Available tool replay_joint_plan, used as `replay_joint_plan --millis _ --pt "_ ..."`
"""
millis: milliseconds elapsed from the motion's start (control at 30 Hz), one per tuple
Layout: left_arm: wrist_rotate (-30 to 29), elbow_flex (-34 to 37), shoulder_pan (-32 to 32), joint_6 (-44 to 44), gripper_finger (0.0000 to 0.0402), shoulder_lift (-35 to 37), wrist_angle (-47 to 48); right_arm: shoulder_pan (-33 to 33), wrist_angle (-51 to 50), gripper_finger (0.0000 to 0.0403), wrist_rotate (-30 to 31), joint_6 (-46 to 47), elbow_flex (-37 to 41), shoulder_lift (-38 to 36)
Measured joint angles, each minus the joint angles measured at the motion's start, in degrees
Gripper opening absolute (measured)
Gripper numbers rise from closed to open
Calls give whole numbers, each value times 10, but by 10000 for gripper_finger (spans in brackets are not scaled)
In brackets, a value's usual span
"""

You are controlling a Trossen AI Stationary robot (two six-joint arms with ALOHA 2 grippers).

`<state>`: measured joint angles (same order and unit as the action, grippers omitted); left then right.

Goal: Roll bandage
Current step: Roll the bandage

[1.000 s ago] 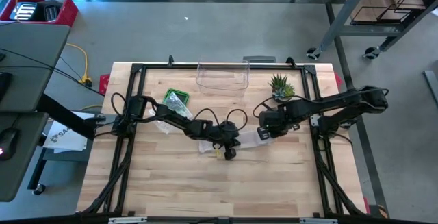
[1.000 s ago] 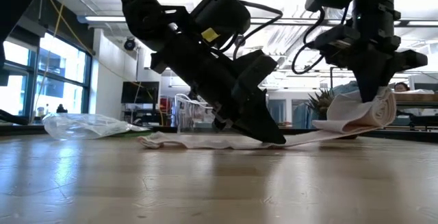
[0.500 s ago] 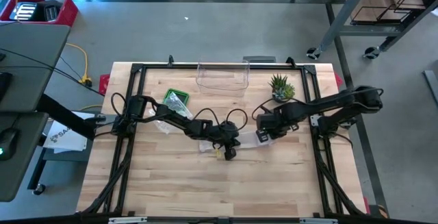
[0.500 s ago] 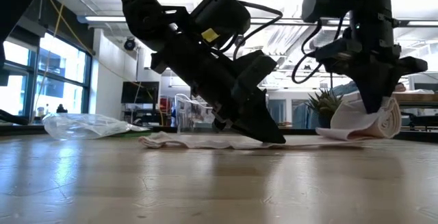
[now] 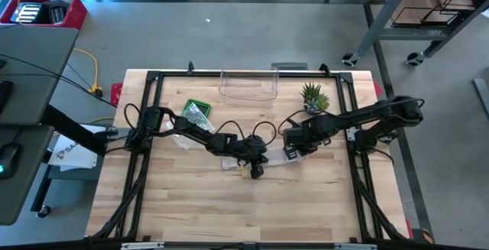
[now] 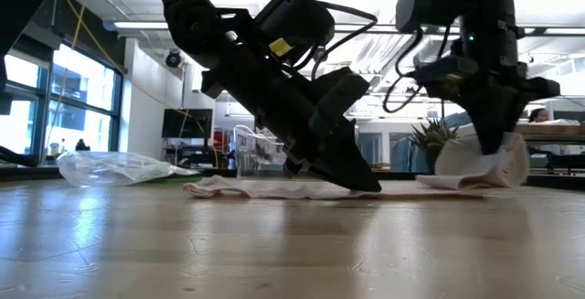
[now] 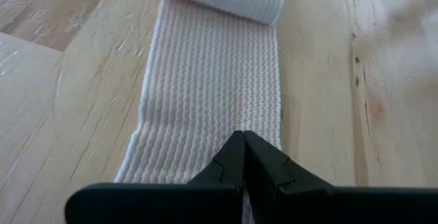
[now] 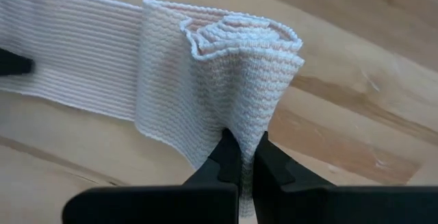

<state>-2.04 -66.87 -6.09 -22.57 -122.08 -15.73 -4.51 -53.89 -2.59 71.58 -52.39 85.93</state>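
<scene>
A white woven bandage [image 7: 212,80] lies as a flat strip on the wooden table, and its far end is wound into a loose roll [image 8: 233,66]. My left gripper [image 5: 256,170] is shut, its tips down on the flat strip near the table's middle. My right gripper [image 5: 293,152] points down just to the right of it, shut on the roll [image 6: 483,160]. In the low view the strip [image 6: 274,187] runs flat from a crumpled tail at the left, under the left gripper [image 6: 370,186], to the roll. My left gripper presses its shut fingertips [image 7: 243,157] down on the flat strip, nearer one long edge than the other. The fingers slant down from the table's left and lie along the strip. The strip lies flat on the table under them. My right gripper pinches the roll's wound layers at one open end [image 8: 239,125] between its two fingers, several layers together. The fingers come from above, pointing down. The roll sits on its side with its lower part [image 6: 475,182] at the table top.
A clear plastic box [image 5: 248,86] and a small potted plant [image 5: 314,97] stand at the far edge. A green packet [image 5: 196,111] and crumpled clear plastic [image 6: 110,166] lie at the left, under the left arm. The near half of the table [image 5: 244,212] is bare wood.
My right gripper has gone down and toward the left gripper with the roll. The roll, held above the table a second ago, has come down to the table top. The strip between the two grippers, which slanted up to the roll, now lies flat.
</scene>
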Motion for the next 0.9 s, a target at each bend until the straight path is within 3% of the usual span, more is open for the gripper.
replay_joint_plan --millis 567,900 --pt "10 0 0 0 0 0 1 1 -12 3 26 14 -45 47" --pt "10 0 0 0 0 0 1 1 -9 84 35 -1 -49 47"
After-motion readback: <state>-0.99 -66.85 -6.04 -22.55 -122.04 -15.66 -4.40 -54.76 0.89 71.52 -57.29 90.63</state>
